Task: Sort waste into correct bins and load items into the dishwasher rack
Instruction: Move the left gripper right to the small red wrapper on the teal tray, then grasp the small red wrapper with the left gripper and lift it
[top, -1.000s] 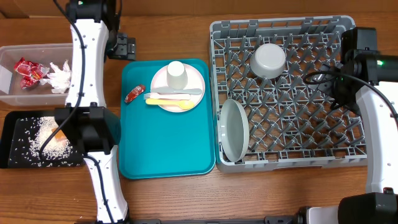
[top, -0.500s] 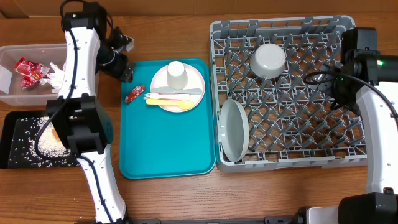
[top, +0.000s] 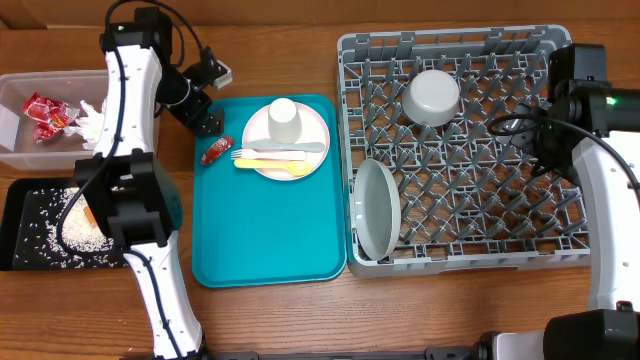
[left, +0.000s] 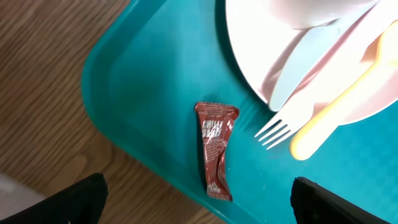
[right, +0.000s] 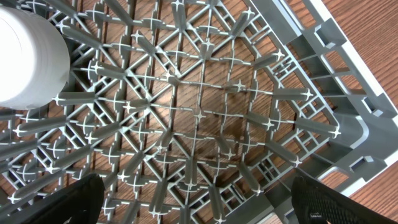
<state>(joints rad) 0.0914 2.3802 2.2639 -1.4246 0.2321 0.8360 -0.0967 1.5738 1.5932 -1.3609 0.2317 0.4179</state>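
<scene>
- Left arm (top: 128, 80) is arriving from the tub (top: 18, 152), empty jaws gaping over the red wrapper (left: 214, 149).
- Waste pickup: lowering, closing next.
- Right jaws are gaping, empty.

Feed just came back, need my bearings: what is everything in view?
wooden table: one, brown
large square grey plastic rack: one, right
small grey bowl: one, in rack, back
round grey plate: one, on edge by rack's left wall
large teal serving tray: one, centre
pale pinkish-white plate: one, on teal tray
small white cup: one, on plate
plastic cutlery: three, two white, one yellow, on plate
red crinkled wrapper: one, on teal tray
clear rectangular plastic tub: one, back left
red wrappers: a few, in tub
crumpled white paper napkin: one, in tub
shallow black rectangular tray: one, front left
whitish rice grains: many, in black tray
left gripper: open, above tray's wrapper
right gripper: open, above rack floor
</scene>
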